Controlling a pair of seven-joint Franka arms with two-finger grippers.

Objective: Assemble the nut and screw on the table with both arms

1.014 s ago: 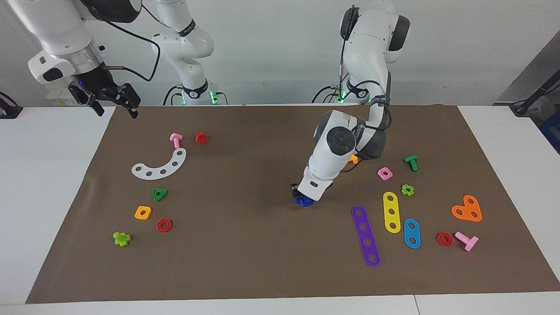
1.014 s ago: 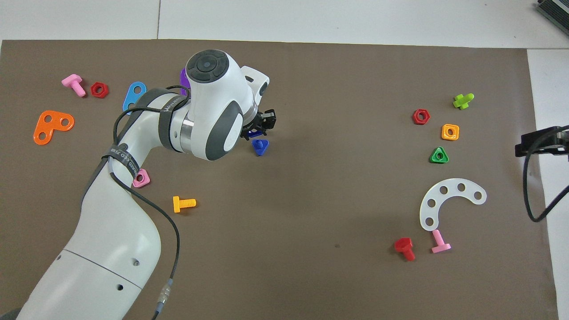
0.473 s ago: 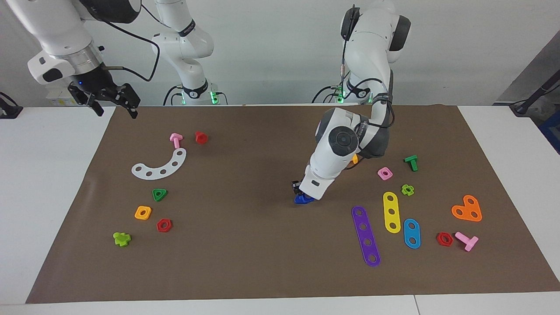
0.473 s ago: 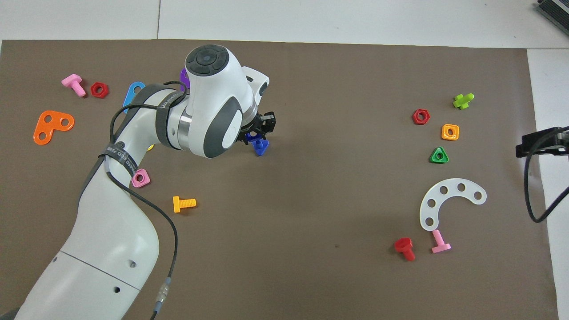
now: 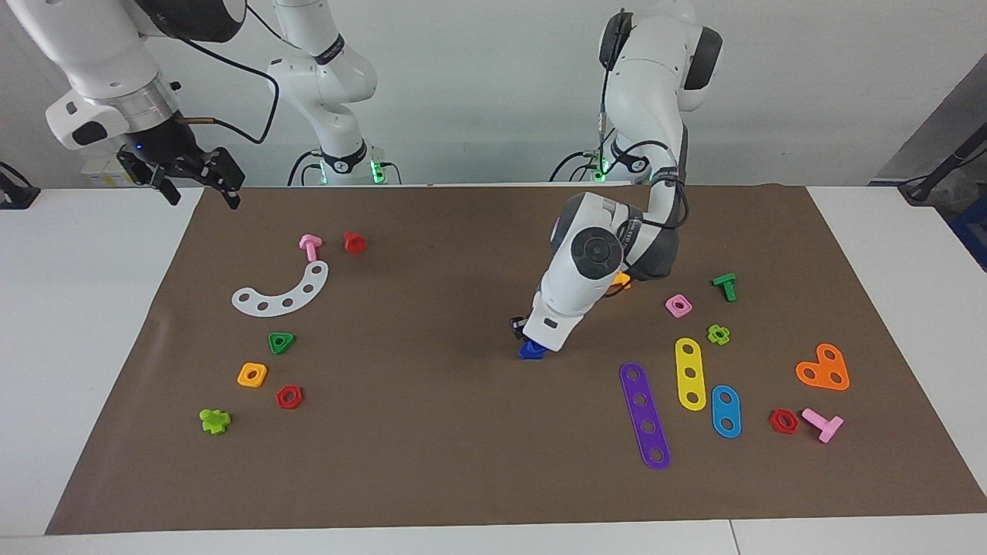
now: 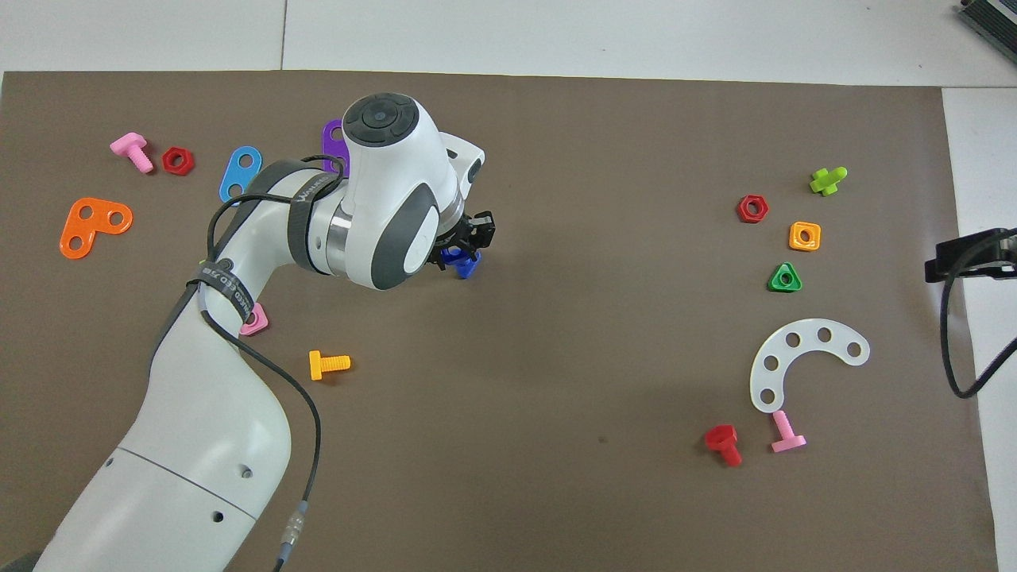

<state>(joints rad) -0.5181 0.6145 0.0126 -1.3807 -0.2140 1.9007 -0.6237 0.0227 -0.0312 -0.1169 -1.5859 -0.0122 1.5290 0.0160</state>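
Observation:
A small blue plastic piece (image 5: 532,351) lies on the brown mat (image 5: 432,432) near its middle, and it also shows in the overhead view (image 6: 462,261). I cannot tell the nut from the screw in it. My left gripper (image 5: 529,339) points down right over this blue piece, at or just above it, and the hand hides part of it (image 6: 467,242). My right gripper (image 5: 202,187) is open and empty. It hangs in the air over the mat's edge at the right arm's end and waits there (image 6: 949,258).
An orange screw (image 6: 328,364) and a pink square nut (image 5: 678,306) lie by the left arm. Purple (image 5: 645,416), yellow (image 5: 690,374) and blue (image 5: 725,411) strips lie at the left arm's end. A white arc (image 5: 281,291), green (image 5: 281,342), orange (image 5: 252,375) and red (image 5: 289,397) nuts lie at the right arm's end.
My left hand has shifted slightly toward the robots above the blue piece, which stays about where it was. Less blue shows under the hand now. The right arm has hardly moved.

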